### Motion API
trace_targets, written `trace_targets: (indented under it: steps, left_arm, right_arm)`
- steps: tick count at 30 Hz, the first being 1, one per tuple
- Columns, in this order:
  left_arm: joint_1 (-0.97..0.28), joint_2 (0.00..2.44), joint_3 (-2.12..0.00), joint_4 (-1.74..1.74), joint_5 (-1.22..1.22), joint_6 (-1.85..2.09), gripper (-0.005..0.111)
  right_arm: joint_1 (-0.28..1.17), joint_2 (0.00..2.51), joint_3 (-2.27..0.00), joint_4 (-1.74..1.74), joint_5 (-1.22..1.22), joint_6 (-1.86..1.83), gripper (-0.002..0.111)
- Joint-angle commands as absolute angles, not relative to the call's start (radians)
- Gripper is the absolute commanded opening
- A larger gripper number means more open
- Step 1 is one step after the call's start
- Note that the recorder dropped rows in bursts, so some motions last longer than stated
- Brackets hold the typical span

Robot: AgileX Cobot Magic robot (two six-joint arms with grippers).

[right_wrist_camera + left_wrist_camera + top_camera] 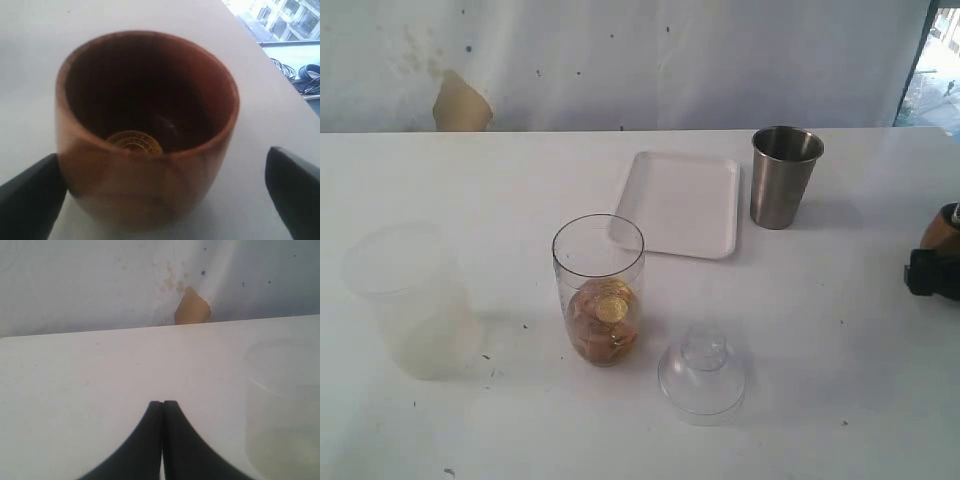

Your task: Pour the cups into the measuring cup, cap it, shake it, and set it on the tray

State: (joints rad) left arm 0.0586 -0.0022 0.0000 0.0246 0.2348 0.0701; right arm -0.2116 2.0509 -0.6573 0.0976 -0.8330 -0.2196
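A: Your right pincer stands wide, one jaw on each side of the wooden cup. The cup sits upright on the table, far out on your right, well apart from the measuring cup.

B: And you haven't gripped it. Bare table shows between the cup and one finger. The other is just beside the wall, maybe touching; I can't tell. One gold coin lies at the bottom of the cup, so I'd judge you have that pour left to make.

A: The measuring cup holds a heap of coins and its mouth is open. The cap lies near it on the table, neck up. That makes sense: you can't cap it until both cups have gone in.

B: The tumbler stands upright just beside the tray, behind the measuring cup. You can't see into it from here. The tray is probably kept for the final set-down.

A: Your left pincer is pressed closed on nothing, well above the table near the frosted cup. I'd guess it is parked there to leave your right arm room.

B: Close squarely around the wooden cup's middle. Its rounded wall could slip if you pinch high.
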Motion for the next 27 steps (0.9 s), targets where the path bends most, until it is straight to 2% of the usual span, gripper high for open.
trace_targets:
  steps: [1, 14, 18, 19, 20, 25, 27]
  left_arm:
    - [0.058, 0.0, 0.0, 0.015, 0.232, 0.068, 0.0]
    - [0.058, 0.0, 0.0, 0.015, 0.232, 0.068, 0.0]
    - [0.058, 0.0, 0.0, 0.015, 0.232, 0.068, 0.0]
    - [0.058, 0.0, 0.0, 0.015, 0.232, 0.068, 0.0]
    - [0.058, 0.0, 0.0, 0.015, 0.232, 0.068, 0.0]
    - [0.058, 0.0, 0.0, 0.015, 0.232, 0.068, 0.0]
    - [0.058, 0.0, 0.0, 0.015, 0.232, 0.068, 0.0]
  right_arm:
    - [-0.219, 2.076, -0.678, 0.094, -0.862, -0.206, 0.105]
    - [-0.219, 2.095, -0.701, 0.0, -0.921, -0.147, 0.103]
    - [-0.219, 2.147, -0.73, -0.071, -0.931, -0.098, 0.082]
    - [-0.219, 2.155, -0.737, -0.099, -0.939, -0.076, 0.074]
    - [-0.219, 2.168, -0.74, -0.146, -0.964, -0.016, 0.056]
    - [-0.216, 2.171, -0.747, -0.285, -1.021, 0.067, 0.002]
    - [-0.216, 2.171, -0.747, -0.356, -1.063, 0.092, 0.0]
